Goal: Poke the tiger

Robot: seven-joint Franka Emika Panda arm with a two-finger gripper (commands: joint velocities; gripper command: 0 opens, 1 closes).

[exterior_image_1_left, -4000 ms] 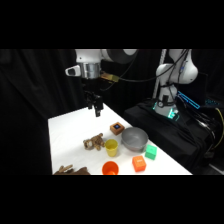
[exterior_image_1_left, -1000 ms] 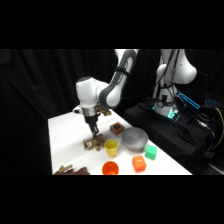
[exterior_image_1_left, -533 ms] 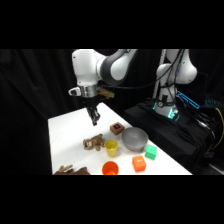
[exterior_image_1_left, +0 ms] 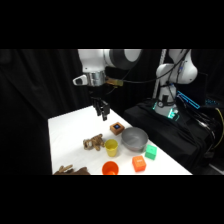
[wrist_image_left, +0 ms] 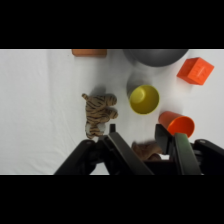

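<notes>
Gripper (exterior_image_1_left: 103, 114) is hanging above the bench (exterior_image_1_left: 67, 132), clear of the tiger (exterior_image_1_left: 93, 143), not touching it. Jaws are standing apart, holding nothing. Tiger is lying just beside the yellow cup (exterior_image_1_left: 111, 147), on the side away from the grey bowl (exterior_image_1_left: 134, 138). Judging progress: no contact showing now, so a descent onto the toy looks outstanding. In the wrist view, a darker brown toy (wrist_image_left: 146, 150) is sitting half hidden behind the linkage; the bowl is getting cut off at the top.

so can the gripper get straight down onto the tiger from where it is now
Probably yes. The gripper hangs above the table with open air beneath it, and nothing covers the tiger. The yellow cup stands close beside it but apart, leaving its top free.
</notes>
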